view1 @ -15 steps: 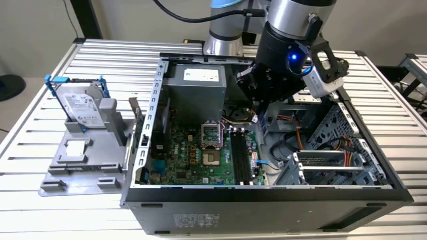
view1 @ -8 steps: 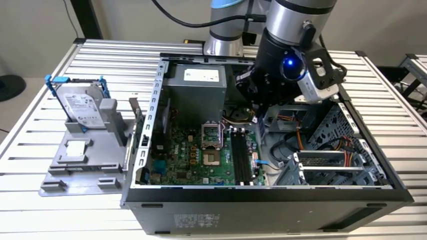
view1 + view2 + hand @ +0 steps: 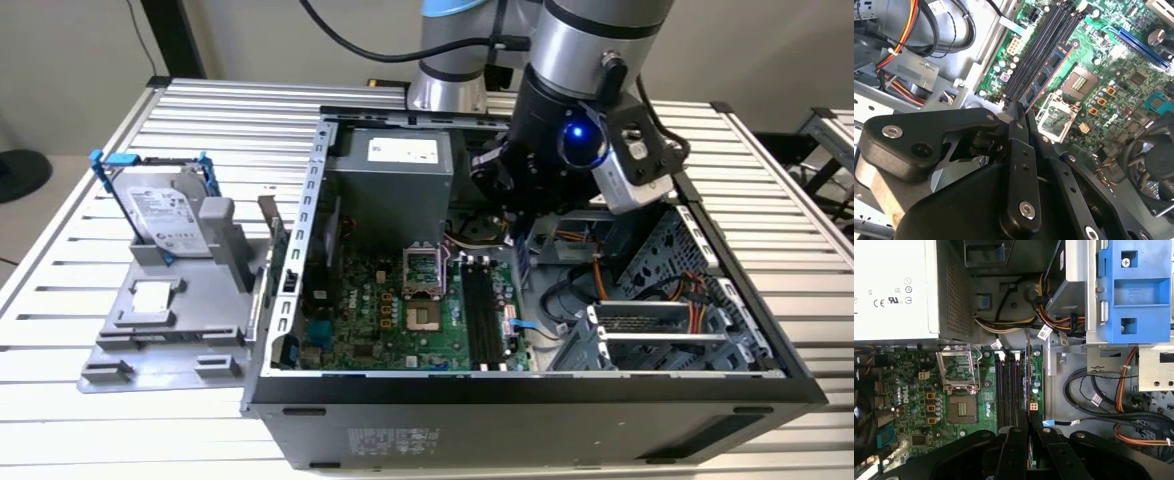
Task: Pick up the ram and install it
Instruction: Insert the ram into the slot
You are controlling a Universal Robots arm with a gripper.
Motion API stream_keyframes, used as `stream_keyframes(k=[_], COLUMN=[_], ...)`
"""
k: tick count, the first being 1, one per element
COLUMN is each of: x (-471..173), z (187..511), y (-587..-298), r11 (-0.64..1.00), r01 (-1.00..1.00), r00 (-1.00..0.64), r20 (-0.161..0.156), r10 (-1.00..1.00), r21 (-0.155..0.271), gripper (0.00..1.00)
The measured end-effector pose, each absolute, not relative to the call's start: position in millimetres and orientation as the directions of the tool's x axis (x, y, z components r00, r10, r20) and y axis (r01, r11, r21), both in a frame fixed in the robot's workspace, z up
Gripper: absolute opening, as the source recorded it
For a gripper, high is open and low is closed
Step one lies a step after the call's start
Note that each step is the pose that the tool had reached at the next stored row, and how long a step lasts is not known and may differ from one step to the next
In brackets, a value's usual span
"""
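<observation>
1. Power supply (image 3: 394, 185): white label on top (image 3: 403, 150), print too small to read in the exterior view. The first wrist view shows small approval symbols on it.
2. Hard drive (image 3: 171, 210), 9 o'clock of the case (image 3: 534, 410) in the exterior view: label print unreadable.
3. Case outer wall, 6 o'clock: sticker (image 3: 394, 438), unreadable.
4. Motherboard (image 3: 901, 390): white silkscreen lettering, mostly too fine to read.
5. Cable tags (image 3: 1044, 332): print too small.
6. Ram (image 3: 1028, 375), clamped edge-on in the end effector (image 3: 1029, 422): faces hidden.
</observation>
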State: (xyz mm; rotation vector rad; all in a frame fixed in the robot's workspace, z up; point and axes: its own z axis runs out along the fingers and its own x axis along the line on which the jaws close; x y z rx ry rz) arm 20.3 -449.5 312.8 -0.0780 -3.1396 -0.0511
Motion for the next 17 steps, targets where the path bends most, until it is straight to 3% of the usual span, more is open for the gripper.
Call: stream_keyframes(k=[17], x=[20.3], z=[282.0], y=[-449.6], r11=[0.998], r01=[0.050], r00=[-0.999], r20=[0.001], r10=[0.050], r21=[0.026], gripper=[0.00])
